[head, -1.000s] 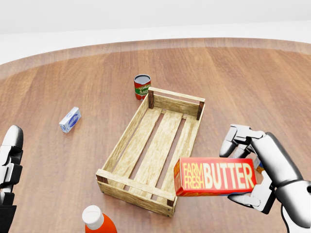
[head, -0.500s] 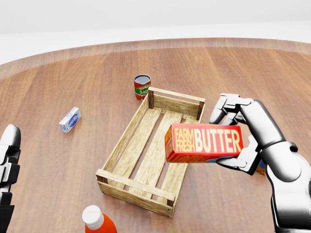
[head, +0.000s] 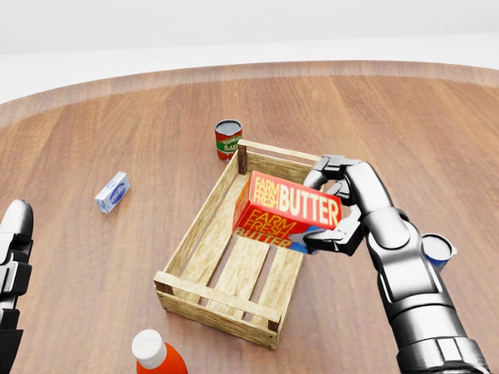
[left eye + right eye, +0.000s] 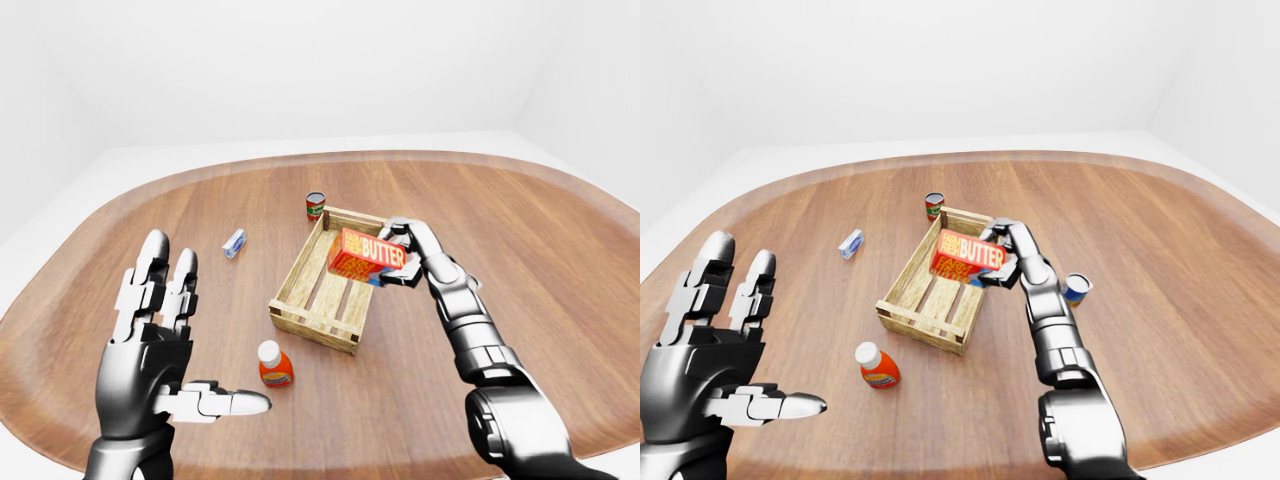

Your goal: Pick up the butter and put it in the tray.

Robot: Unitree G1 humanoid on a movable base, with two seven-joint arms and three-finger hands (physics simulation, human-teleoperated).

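The butter [image 3: 282,210] is a red box lettered FARM FRESH BUTTER, tilted and held above the right half of the wooden slatted tray [image 3: 201,230]. My right hand [image 3: 334,210] is shut on the butter from its right end, fingers over the top and thumb under. In the left-eye view my left hand [image 4: 165,340] is raised at the lower left with fingers spread, open and holding nothing, far from the tray.
A red soup can [image 3: 228,139] stands just above the tray's top left corner. A small blue-white carton [image 3: 112,192] lies to the left. An orange bottle with a white cap [image 3: 155,354] stands below the tray. A blue-white can [image 3: 437,251] sits to the right of my right forearm.
My right hand has carried the butter up and to the left, from below the tray's right side to over the tray, and tilted it. The blue-white can now shows. The left hand has not moved.
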